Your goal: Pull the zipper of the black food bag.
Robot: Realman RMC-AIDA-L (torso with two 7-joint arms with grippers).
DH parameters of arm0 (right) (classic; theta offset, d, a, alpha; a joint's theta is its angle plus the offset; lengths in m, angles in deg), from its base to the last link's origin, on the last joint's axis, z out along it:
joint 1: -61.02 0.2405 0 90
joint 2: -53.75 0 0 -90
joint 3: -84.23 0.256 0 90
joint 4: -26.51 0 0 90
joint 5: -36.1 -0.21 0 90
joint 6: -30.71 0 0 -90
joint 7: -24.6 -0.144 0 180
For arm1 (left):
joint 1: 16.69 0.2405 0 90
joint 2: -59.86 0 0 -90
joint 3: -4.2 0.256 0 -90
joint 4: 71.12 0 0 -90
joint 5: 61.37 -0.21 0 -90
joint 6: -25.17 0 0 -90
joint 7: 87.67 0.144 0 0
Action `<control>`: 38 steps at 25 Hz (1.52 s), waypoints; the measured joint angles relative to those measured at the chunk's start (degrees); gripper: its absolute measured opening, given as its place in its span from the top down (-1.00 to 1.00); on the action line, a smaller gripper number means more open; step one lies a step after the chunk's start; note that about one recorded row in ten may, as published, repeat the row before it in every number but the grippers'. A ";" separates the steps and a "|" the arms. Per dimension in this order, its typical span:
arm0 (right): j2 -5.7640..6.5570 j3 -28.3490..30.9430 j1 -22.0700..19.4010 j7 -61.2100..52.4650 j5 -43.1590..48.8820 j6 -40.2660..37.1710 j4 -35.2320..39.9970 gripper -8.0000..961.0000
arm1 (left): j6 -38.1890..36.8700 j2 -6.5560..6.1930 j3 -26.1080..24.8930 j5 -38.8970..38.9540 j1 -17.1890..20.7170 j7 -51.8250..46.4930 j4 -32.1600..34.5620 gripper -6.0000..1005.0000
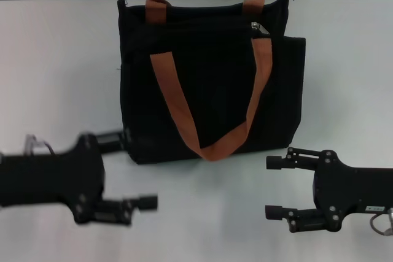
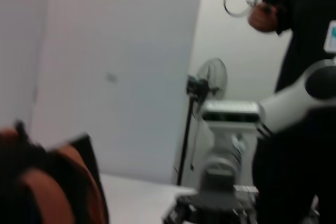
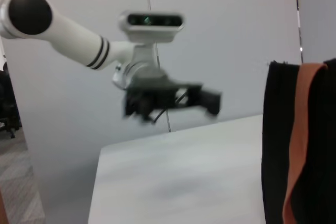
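- Head view: black food bag (image 1: 209, 84) stands upright on the white table (image 1: 55, 59), toward the far side, roughly centred between the two arms
- Two rust-brown handles (image 1: 184, 115); the front one hangs down over the bag's face in a long loop, the rear one shows only as two short stubs at the top edge
- Zipper (image 1: 259, 27), a small silver pull, sits near the bag's top right corner, just above the right end of the front handle; nothing touches it
- Left gripper (image 1: 132, 173) low on the left, blurred; fingers spread apart and empty, the far finger close by the bag's lower left corner, contact not clear
- Right gripper (image 1: 274, 187) low on the right, near the bag's lower right corner but apart from it; fingers wide apart, pointing toward the left arm, holding nothing
- Left wrist view: blurred; bag's black edge with brown strap (image 2: 47, 182) in one corner, the right arm's white links across the table, a fan on a stand (image 2: 207, 85) and a person in dark clothes (image 2: 299, 35) behind
- Right wrist view: bag's side with one brown strap (image 3: 299, 145) at the edge, bare tabletop (image 3: 178, 182), left arm's gripper (image 3: 207, 98) farther off in front of a grey wall
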 joint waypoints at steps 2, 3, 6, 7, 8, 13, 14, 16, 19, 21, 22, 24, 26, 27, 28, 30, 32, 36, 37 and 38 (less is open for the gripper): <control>0.00 -0.06 0.27 0.11 0.01 0.72 -0.96 -0.67 | 1.27 1.21 0.04 -2.80 0.91 3.07 -0.68 -0.67; 0.00 -0.06 0.27 0.11 0.01 0.72 -0.96 -0.67 | 2.27 1.76 -0.04 -3.91 1.41 4.16 -0.80 -0.67; 0.01 -0.09 0.43 0.36 0.14 1.22 -1.70 -0.68 | 4.36 2.57 0.08 -5.04 2.10 5.43 -0.90 -0.66; 0.00 -0.08 0.45 0.51 0.14 1.27 -1.76 -0.68 | 4.83 2.74 0.20 -5.43 2.22 5.58 -0.96 -0.66; 0.01 -0.09 0.47 0.61 0.14 1.29 -1.85 -0.68 | 5.12 2.85 0.28 -5.83 2.24 5.65 -1.00 -0.66; 0.01 -0.64 0.60 0.83 0.20 1.31 -1.97 -0.68 | 5.17 3.01 0.32 -6.06 2.07 5.66 -1.05 -0.66; 0.01 -0.64 0.60 0.83 0.20 1.31 -1.97 -0.68 | 5.17 3.01 0.32 -6.06 2.06 5.66 -1.05 -0.66; 0.01 -0.72 0.60 0.93 0.22 1.31 -1.99 -0.67 | 5.17 3.02 0.29 -6.08 2.03 5.66 -1.06 -0.66; 0.01 -0.72 0.60 0.98 0.25 1.31 -2.01 -0.67 | 5.17 3.05 0.31 -6.10 1.88 5.57 -1.08 -0.66; 0.01 -0.72 0.60 1.01 0.26 1.31 -2.01 -0.67 | 5.17 3.05 0.33 -6.12 1.82 5.49 -1.09 -0.66; 0.01 -0.72 0.60 1.04 0.28 1.31 -2.02 -0.67 | 5.17 3.05 0.28 -6.13 1.82 5.47 -1.09 -0.66; 0.01 -0.71 0.60 1.05 0.29 1.31 -2.01 -0.68 | 5.17 3.05 0.23 -6.13 1.82 5.45 -1.09 -0.66; 0.01 -0.70 0.60 1.07 0.31 1.31 -2.01 -0.68 | 5.17 3.05 0.16 -6.14 1.82 5.38 -1.09 -0.66; 0.01 -0.70 0.60 1.09 0.31 1.31 -2.01 -0.67 | 5.17 3.05 0.16 -6.14 1.82 5.34 -1.09 -0.66; 0.01 -0.70 0.60 1.18 0.32 1.31 -2.01 -0.67 | 5.17 3.05 0.16 -6.14 1.82 5.34 -1.09 -0.66; 0.01 -0.69 0.60 1.44 0.32 1.30 -2.01 -0.67 | 5.17 3.05 0.15 -6.14 1.84 5.30 -1.09 -0.66; 0.01 -0.70 0.60 1.47 0.32 1.30 -2.01 -0.67 | 5.17 3.05 0.12 -6.14 1.85 5.29 -1.09 -0.66; 0.01 -0.70 0.60 1.55 0.31 1.28 -2.01 -0.67 | 5.17 3.05 0.04 -6.14 1.85 5.28 -1.09 -0.66; 0.01 -0.69 0.60 1.57 0.29 1.27 -2.01 -0.67 | 5.18 3.05 0.01 -6.14 1.85 5.29 -1.09 -0.66; 0.01 -0.70 0.60 1.58 0.27 1.27 -2.01 -0.67 | 5.19 3.05 0.00 -6.14 1.85 5.33 -1.09 -0.66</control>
